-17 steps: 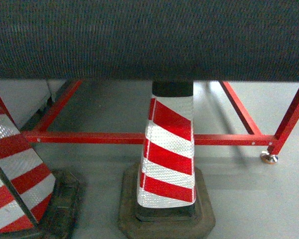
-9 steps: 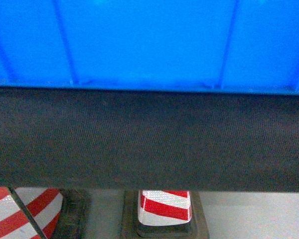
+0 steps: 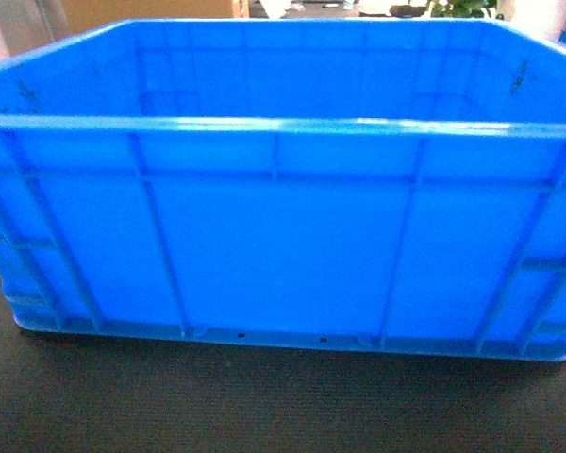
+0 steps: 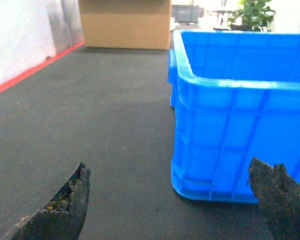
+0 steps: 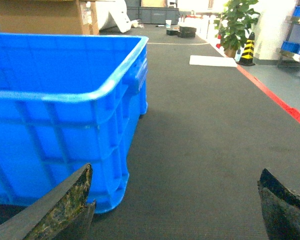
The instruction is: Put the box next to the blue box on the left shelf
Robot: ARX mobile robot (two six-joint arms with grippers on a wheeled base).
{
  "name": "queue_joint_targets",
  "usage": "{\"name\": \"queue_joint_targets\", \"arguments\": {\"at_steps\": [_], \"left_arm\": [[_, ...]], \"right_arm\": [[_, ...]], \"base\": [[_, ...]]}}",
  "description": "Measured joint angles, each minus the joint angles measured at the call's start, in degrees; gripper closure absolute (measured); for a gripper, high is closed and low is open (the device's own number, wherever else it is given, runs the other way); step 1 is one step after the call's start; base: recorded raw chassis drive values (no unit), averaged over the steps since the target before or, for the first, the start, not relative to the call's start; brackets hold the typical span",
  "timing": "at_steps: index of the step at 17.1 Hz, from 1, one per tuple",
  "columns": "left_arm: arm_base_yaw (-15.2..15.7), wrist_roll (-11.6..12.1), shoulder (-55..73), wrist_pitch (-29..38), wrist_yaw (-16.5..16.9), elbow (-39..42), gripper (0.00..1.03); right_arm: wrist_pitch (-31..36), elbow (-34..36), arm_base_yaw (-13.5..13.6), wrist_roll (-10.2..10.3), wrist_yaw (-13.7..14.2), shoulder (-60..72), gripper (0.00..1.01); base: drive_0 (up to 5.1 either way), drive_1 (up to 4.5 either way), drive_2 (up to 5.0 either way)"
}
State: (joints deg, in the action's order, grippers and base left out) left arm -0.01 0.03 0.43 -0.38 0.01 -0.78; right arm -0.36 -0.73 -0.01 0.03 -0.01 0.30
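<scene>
The box point(image 3: 283, 236) is a big bright blue crate. It sits flat on a dark mat point(image 3: 264, 406), close in front of the robot, with its long ribbed side facing us. It fills most of the head view. It looks empty inside. Two tiny holes show low on the near wall.

The left gripper point(image 4: 175, 200) is low by the box's near left corner. Its two fingers point(image 4: 65, 205) are spread wide apart and hold nothing. The right gripper point(image 5: 180, 210) is low by the near right corner. Its fingers point(image 5: 60, 207) are spread wide too, and hold nothing. Neither one seems to touch the box.

So the step now looks like getting hold of the box. It is wide, so I think both arms must lift it together, one at each end. A good spot may be under the thick rim point(image 3: 283, 125), where the fingers can hook on. Both sides should close at the same time and go up at the same speed, or the box could tip or slide on the mat.

Far off on the left stands a brown cardboard box point(image 4: 125, 24). Far on the right there is a green plant point(image 5: 235, 22), a yellow and black cone point(image 5: 248, 47) and a red line point(image 5: 275, 97) along the mat's edge. The shelf with rollers is not in any view, but some blue boxes show on a metal shelf far off on the right.
</scene>
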Motion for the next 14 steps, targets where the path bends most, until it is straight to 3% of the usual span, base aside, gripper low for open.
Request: {"name": "queue_joint_targets", "arguments": {"at_steps": [14], "left_arm": [[0.0,0.0,0.0,0.0,0.0,0.0,0.05]], "right_arm": [[0.0,0.0,0.0,0.0,0.0,0.0,0.03]], "base": [[0.0,0.0,0.0]]}}
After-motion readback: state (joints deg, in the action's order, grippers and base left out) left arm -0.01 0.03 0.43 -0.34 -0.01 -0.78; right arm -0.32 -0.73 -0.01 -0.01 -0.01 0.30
